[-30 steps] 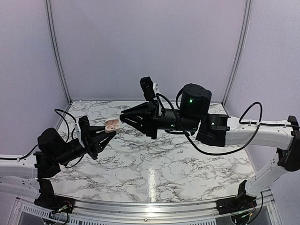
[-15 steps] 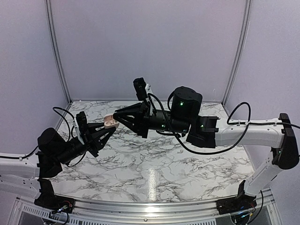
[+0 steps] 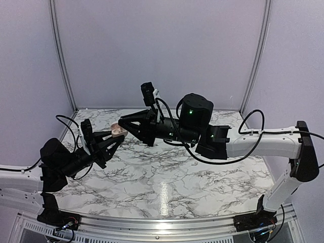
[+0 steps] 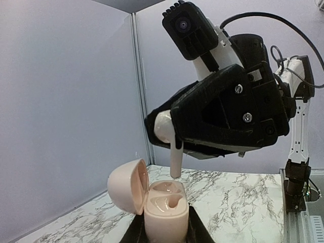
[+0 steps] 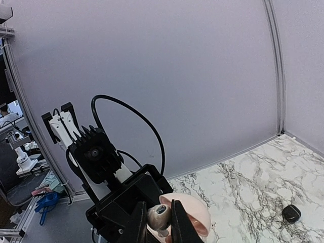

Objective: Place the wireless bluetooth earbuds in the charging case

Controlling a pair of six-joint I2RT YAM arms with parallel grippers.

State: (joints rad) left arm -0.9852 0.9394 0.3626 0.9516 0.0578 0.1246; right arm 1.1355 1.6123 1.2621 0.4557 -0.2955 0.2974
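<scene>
We see the case [image 4: 165,216] upright w/ lid swung open to the left. One cream earbud [image 4: 167,129] hangs stem-down just above its hollow.

We count two arms, a left arm [image 3: 56,158] and a right arm [image 3: 259,144], and two pincers, a left pincer [image 3: 116,137] and a right pincer [image 5: 161,223]. We see one charging case [image 4: 164,212], one cream earbud [image 4: 171,139], and one small dark lump [image 5: 291,213] on the tabletop [image 5: 253,177].

Grips the charging case [image 4: 164,212] in the left pincer [image 3: 117,136], held aloft. Stretches the right arm [image 3: 253,144] across, right pincer [image 3: 122,125] pinching an earbud [image 4: 175,152] just above that case.
</scene>
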